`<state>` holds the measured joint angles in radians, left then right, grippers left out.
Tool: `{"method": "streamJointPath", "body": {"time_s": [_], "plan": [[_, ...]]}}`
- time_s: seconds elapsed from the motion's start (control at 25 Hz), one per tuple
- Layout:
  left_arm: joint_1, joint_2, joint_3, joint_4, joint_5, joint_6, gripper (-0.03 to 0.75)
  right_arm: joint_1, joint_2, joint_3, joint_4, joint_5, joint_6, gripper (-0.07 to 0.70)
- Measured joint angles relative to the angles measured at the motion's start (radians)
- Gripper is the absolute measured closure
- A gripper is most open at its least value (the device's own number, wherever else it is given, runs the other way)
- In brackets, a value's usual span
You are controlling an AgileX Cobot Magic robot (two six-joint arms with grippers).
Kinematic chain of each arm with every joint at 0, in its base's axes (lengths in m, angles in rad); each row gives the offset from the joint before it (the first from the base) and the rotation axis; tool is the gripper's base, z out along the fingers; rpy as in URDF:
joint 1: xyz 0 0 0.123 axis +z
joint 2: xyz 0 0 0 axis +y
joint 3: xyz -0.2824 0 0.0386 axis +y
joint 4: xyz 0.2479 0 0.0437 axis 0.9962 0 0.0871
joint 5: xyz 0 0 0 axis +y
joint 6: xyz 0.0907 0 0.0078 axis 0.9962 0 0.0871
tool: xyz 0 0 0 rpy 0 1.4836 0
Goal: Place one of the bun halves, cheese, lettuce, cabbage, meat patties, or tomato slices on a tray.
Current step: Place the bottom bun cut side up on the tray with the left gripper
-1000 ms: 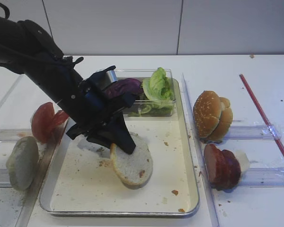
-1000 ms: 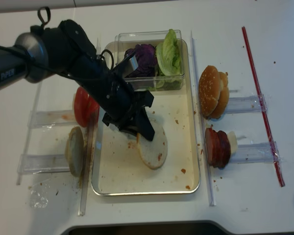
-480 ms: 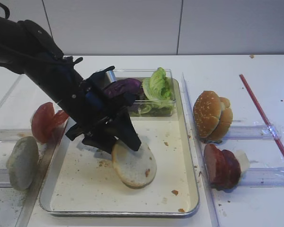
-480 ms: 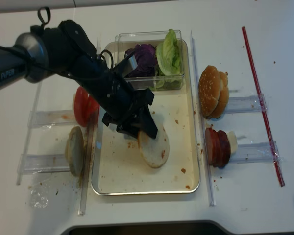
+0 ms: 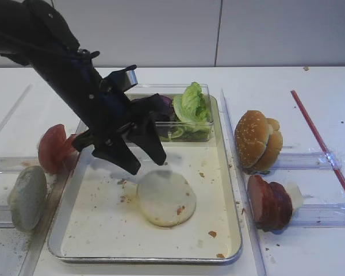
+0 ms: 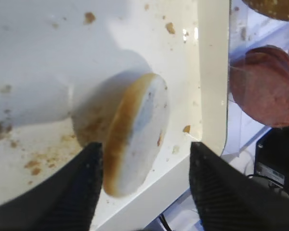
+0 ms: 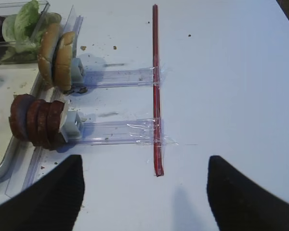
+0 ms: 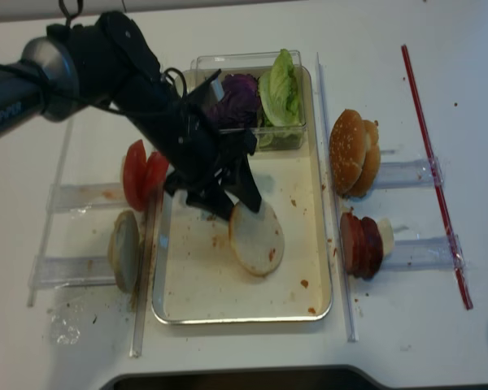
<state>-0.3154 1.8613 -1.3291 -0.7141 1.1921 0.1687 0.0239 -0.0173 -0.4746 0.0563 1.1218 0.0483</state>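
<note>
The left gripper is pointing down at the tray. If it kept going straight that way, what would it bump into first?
Most likely the bun half lying flat on the tray. The left gripper hangs open just above the bun's far edge, fingers angled down toward it. Depth is hard to judge, so it might strike bare tray beside it.

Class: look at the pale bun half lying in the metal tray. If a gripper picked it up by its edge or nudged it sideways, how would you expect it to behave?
The bun half lies flat on the tray, so it likely slides rather than rolls. Crumbs scattered around suggest it sheds bits when squeezed. It looks like soft bread: probably light, and its edge may dent under a pinch.
</note>
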Motion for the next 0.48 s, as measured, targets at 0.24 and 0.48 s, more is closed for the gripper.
{"method": "streamJointPath", "body": {"time_s": [0.24, 0.48], "plan": [[0.000, 0.000, -0.119, 0.163, 0.011, -0.144, 0.346, 0.000, 0.000, 0.000, 0.000, 0.000, 0.000, 0.101], [-0.028, -0.011, -0.176, 0.224, 0.015, -0.207, 0.346, 0.000, 0.000, 0.000, 0.000, 0.000, 0.000, 0.101]]}}
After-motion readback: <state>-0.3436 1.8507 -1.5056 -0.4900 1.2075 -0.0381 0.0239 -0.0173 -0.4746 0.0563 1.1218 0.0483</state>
